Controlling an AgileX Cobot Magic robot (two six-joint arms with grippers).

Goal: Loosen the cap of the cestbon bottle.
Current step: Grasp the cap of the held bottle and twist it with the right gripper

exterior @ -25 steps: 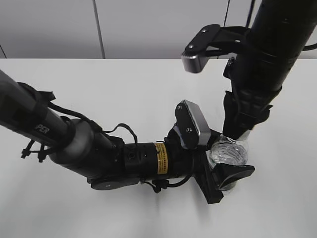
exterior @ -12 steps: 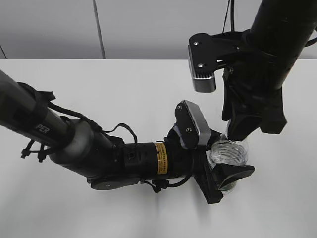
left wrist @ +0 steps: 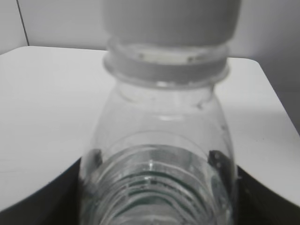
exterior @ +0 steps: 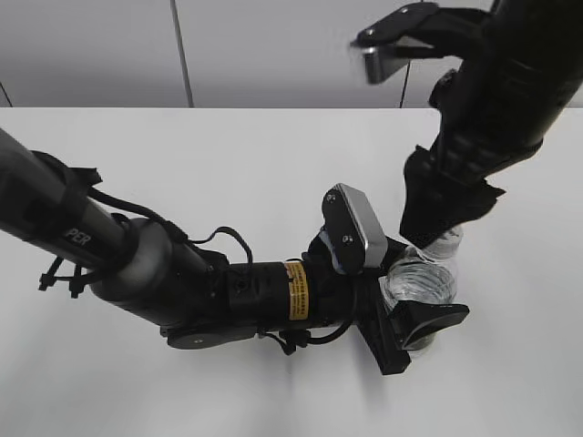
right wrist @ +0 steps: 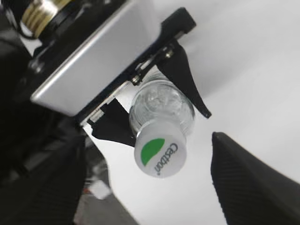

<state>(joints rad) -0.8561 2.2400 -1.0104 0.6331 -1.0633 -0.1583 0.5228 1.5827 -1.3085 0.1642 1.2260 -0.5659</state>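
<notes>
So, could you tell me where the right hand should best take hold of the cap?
Probably round the cap's side wall, coming down from above along the bottle's axis. It is a small round cap at the top, and the left hand already clamps the body, leaving the cap's sides free between the open right hand.

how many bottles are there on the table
1. The cestbon bottle stands right of the table's centre, clamped by the left gripper, its cap on, under the open right gripper. The arms may hide others.
</notes>
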